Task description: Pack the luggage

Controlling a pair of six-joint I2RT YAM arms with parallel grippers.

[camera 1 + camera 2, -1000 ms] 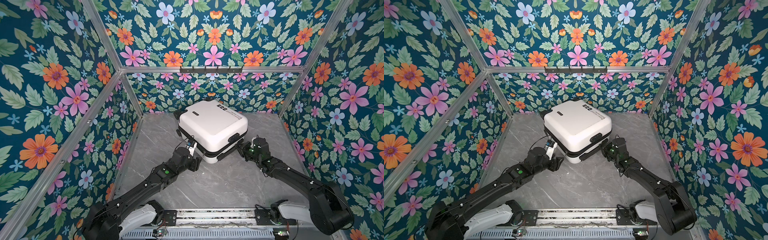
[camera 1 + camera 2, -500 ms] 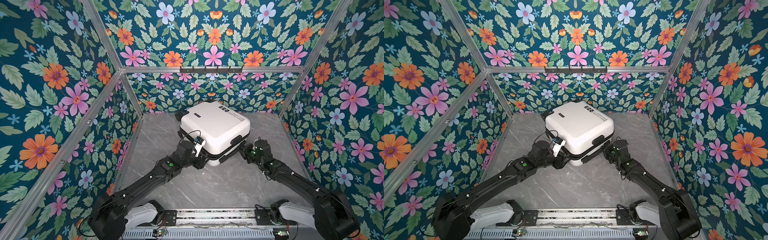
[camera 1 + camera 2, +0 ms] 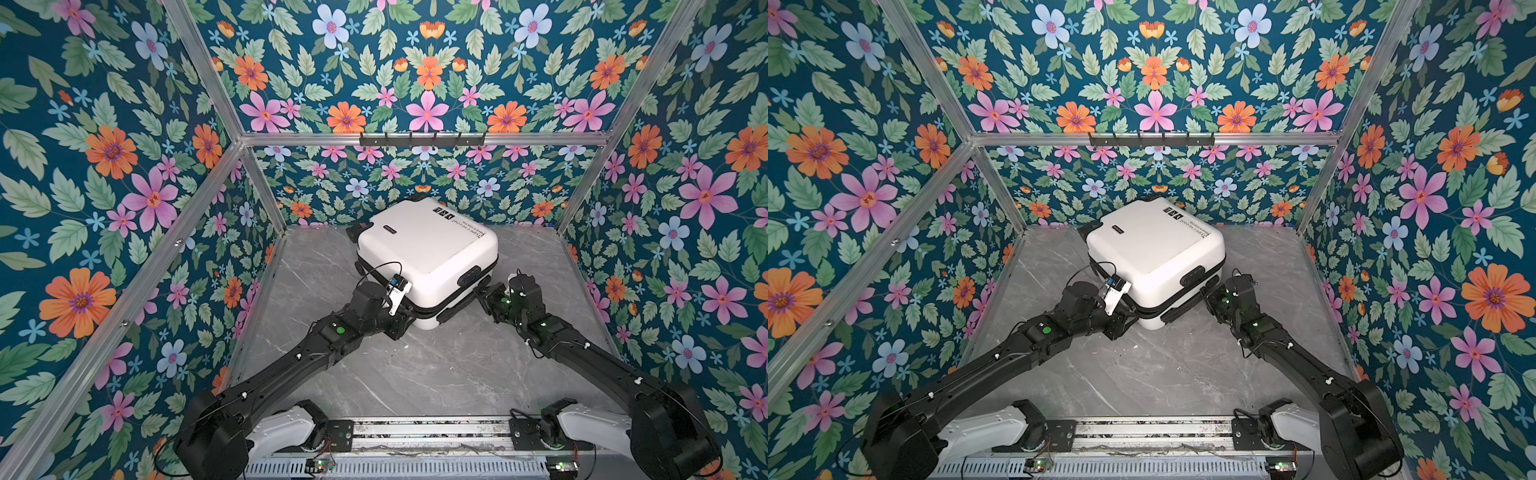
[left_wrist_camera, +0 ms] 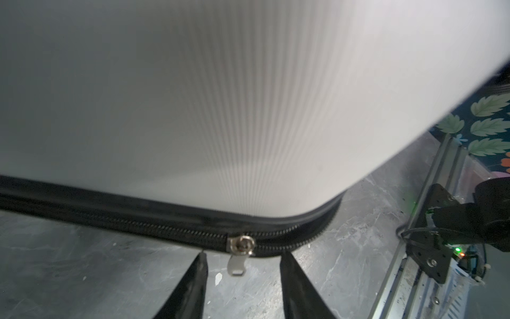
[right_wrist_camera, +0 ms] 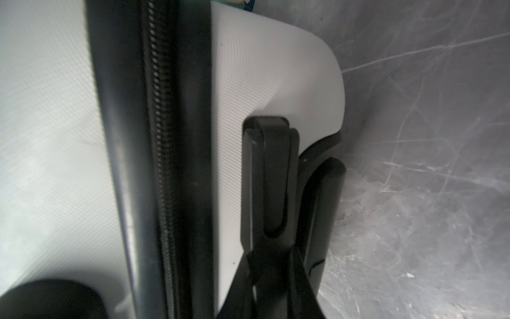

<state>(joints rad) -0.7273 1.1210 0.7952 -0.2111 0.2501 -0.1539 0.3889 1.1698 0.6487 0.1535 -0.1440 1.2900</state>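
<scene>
White hard-shell luggage lies closed mid-frame on the tabletop, close to the back wall. Packing looks done, zipping prob left. Left claw has its jaws apart either side of the zip pull by the front corner. Right claw looks clamped on the side handle. Lots of bare room lower frame, tight up top.

Both top views are looking steeply down from high above the arms' bases. They are facing the back wall and taking in the whole table, so they are sharing nearly everything. The left wrist camera is riding just behind the left gripper, looking forward past it, very close to the zipper of the luggage. The right wrist camera is sitting behind the right gripper, close against the side handle. All four views are sharing the luggage.
</scene>
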